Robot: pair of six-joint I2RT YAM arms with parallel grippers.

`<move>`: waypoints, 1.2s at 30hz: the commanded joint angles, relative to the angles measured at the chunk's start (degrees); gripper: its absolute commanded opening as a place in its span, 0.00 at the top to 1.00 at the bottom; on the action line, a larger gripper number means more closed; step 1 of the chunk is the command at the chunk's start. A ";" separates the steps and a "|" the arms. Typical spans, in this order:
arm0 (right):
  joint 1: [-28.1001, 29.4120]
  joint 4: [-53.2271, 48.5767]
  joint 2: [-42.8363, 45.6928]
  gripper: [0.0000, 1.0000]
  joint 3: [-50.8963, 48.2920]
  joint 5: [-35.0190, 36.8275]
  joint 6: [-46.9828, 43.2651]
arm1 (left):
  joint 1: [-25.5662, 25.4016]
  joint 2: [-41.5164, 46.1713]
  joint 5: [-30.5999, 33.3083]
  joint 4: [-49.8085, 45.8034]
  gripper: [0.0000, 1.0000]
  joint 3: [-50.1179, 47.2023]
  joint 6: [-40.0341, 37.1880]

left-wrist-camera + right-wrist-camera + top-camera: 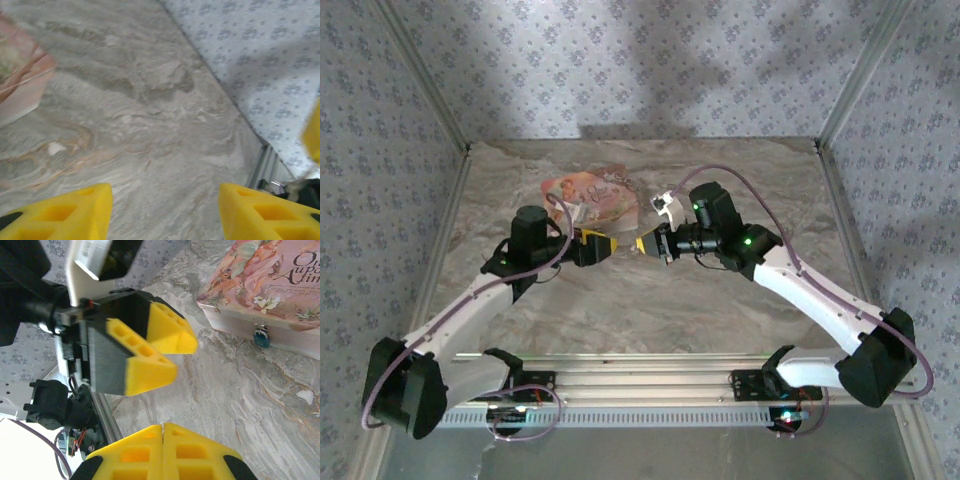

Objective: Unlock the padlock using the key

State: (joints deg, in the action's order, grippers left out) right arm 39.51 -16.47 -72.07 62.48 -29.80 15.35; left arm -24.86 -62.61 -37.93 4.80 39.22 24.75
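Note:
The blue padlock hangs by its thin shackle from the hasp on the front of the pink box, its body against the box's pale side. My right gripper is shut, pads pressed flat together, and no key shows between them. My left gripper is open with bare table between its fingers. In the top view the left gripper and right gripper point at each other, nearly tip to tip, just in front of the box. The key is hidden.
A small pale fleck lies on the marble table near the box, the same fleck left of my left fingers; I cannot tell what it is. Patterned walls enclose the table on three sides.

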 commanded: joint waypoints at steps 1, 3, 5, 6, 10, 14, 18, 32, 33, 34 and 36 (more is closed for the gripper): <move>-0.41 1.06 1.17 1.00 -0.49 -0.21 0.73 | -0.12 1.85 -7.65 7.42 0.41 -1.01 1.51; -0.55 1.14 1.18 1.00 -0.52 0.14 0.60 | -0.14 1.95 -9.62 9.08 0.42 -1.13 2.58; -0.74 1.76 1.24 1.00 -0.52 -0.94 0.30 | -0.34 1.79 -11.75 11.10 0.44 -1.19 4.11; -0.83 2.02 1.21 1.00 -0.48 -1.60 0.08 | -0.51 1.70 -12.57 12.19 0.45 -1.26 4.90; -1.37 1.84 1.33 1.00 0.71 -5.49 -1.33 | -1.98 1.89 -15.15 16.86 0.50 -1.30 8.10; -2.12 3.99 2.08 1.00 0.98 -8.38 -0.88 | -3.15 1.38 -15.02 21.15 0.52 -1.45 12.37; -2.53 6.73 2.91 1.00 0.50 -10.14 0.26 | -3.74 -0.27 -14.74 28.01 0.55 -2.08 18.20; -3.05 13.31 5.38 1.00 -2.59 -10.45 2.93 | -6.41 -3.00 -14.44 32.18 0.58 -1.56 20.78; -3.03 13.38 5.45 1.00 -2.62 -10.50 2.93 | -6.50 -2.98 -14.53 32.20 0.59 -1.48 20.71; -3.10 13.41 5.45 1.00 -2.62 -10.54 2.92 | -6.49 -2.96 -14.60 32.20 0.61 -1.28 20.70; -3.14 13.43 5.54 1.00 -2.69 -10.58 2.93 | -6.54 -3.08 -14.71 32.00 0.63 -0.96 20.34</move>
State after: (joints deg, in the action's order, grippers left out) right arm 36.75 -4.89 -67.70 60.03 -38.92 17.56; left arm -31.14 -65.45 -51.31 33.82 36.58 45.32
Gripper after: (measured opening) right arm 0.040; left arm 0.374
